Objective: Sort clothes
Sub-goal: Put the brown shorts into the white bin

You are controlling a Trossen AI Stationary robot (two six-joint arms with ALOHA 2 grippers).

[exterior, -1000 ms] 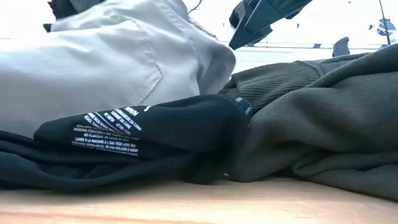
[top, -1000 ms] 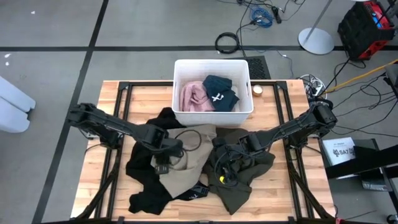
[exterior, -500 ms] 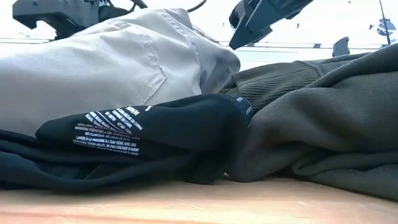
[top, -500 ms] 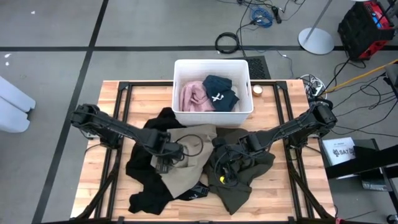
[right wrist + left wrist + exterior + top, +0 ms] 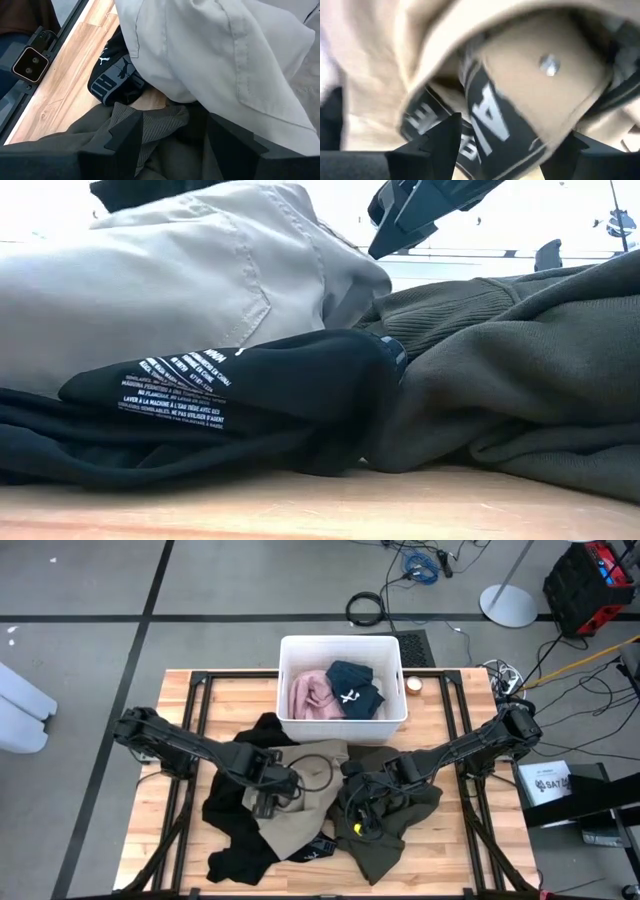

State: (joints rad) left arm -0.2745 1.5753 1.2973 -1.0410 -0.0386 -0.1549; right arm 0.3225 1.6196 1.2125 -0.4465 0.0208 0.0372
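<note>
Left gripper [image 5: 268, 802] over the khaki-tan garment [image 5: 300, 795], fingers apart.

Its two dark fingers [image 5: 432, 145] stand spread in the left wrist view, with folded tan cloth and a black lettered waistband [image 5: 485, 117] right in front of them; whether they touch the cloth cannot be told. Beneath and beside this gripper lies a black garment [image 5: 235, 825], its printed care label [image 5: 175, 395] facing the low camera. Just past the tan piece, the right gripper [image 5: 362, 802] sits over the dark olive-green garment [image 5: 390, 825], its fingers also apart and holding nothing. Farther off, the white bin [image 5: 342, 718] holds a pale pink garment [image 5: 312, 695] and a dark blue one [image 5: 353, 685] side by side.
</note>
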